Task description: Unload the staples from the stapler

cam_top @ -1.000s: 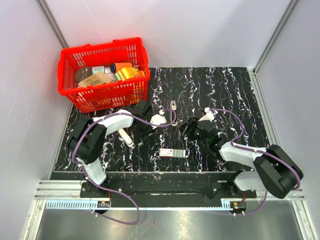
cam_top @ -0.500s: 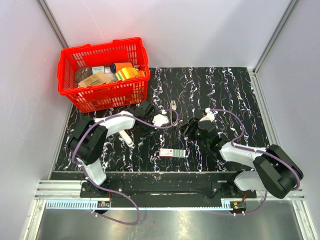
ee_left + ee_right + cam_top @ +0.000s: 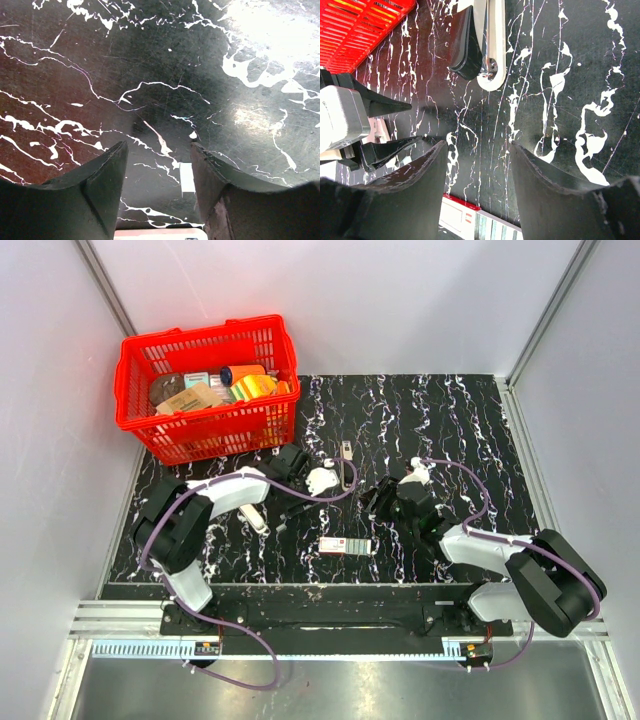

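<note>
The stapler is small and narrow and lies on the black marble table beyond both grippers. In the right wrist view the stapler shows a dark body beside a pale strip. My left gripper is open and low over the table. Between the left gripper's jaws a short pale strip of staples lies flat, close to the right finger; I cannot tell whether they touch. My right gripper is open and empty, short of the stapler.
A red basket full of goods stands at the back left. A small red-and-white box lies near the front between the arms. A white oblong piece rests beside the left arm. Grey walls enclose the table.
The left jaws narrowed, then widened again, and the left wrist shifted slightly. The right gripper has barely moved.
</note>
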`<state>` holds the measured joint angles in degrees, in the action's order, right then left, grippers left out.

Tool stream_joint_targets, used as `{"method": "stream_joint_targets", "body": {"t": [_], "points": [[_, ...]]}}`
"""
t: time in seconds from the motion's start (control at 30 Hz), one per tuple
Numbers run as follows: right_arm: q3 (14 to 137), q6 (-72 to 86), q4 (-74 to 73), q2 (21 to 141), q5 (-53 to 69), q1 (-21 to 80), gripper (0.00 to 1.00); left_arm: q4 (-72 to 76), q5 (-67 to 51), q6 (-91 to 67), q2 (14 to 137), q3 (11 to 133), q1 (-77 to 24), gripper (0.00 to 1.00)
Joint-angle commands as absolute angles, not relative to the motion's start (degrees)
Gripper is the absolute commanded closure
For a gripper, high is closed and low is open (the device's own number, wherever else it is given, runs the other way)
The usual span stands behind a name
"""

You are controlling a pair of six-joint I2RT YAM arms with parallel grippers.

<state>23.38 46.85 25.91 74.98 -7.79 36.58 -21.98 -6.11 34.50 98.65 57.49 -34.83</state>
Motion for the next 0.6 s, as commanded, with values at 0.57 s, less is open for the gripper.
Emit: {"method": "stream_joint_targets", "body": {"t": [0.57], "points": [[23.38, 47.46, 28.57, 75.06, -7.03, 35.77, 0.42, -32.25, -8.26, 35.42, 98.26, 54.58, -34.98, 0.36]]}}
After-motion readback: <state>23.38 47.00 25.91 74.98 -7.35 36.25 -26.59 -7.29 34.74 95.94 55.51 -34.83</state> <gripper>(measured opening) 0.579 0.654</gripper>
